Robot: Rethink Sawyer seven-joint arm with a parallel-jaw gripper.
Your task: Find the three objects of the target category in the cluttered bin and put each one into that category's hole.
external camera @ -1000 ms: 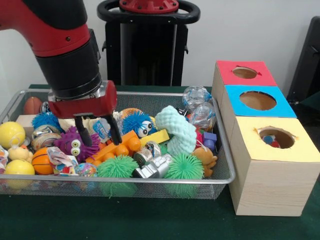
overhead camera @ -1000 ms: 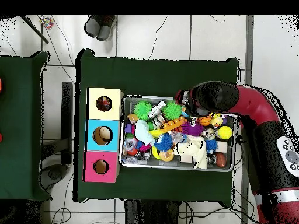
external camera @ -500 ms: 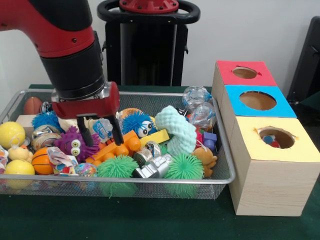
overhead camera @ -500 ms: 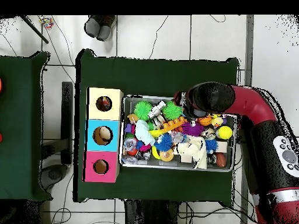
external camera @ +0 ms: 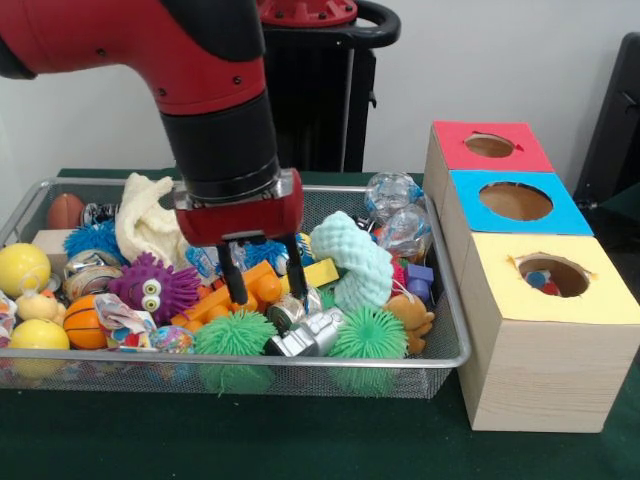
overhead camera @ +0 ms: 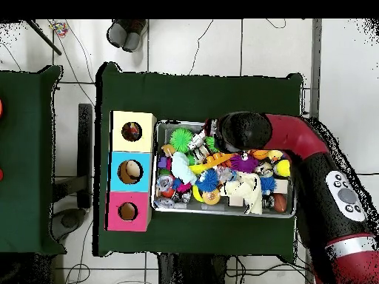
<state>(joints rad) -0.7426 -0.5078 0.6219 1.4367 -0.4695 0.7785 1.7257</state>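
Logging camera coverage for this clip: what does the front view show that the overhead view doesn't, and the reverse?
Front view only: the open claw hanging over the orange plastic blocks, and the purple fuzzy toy's eyes. Overhead only: the tiled floor with cables and a second green table. Both: the wire mesh bin, the red, blue and yellow wooden hole boxes, and the red arm.

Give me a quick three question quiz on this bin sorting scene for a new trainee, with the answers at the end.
1. True or false: the gripper is open and holding nothing.
2. Which box top stands nearest the front view camera: A red, B blue, C yellow?
3. Fill in: the purple toy with big eyes lies in the wire ____.

Key:
1. True; its fingers hang apart above the orange blocks.
2. C, yellow.
3. Bin.
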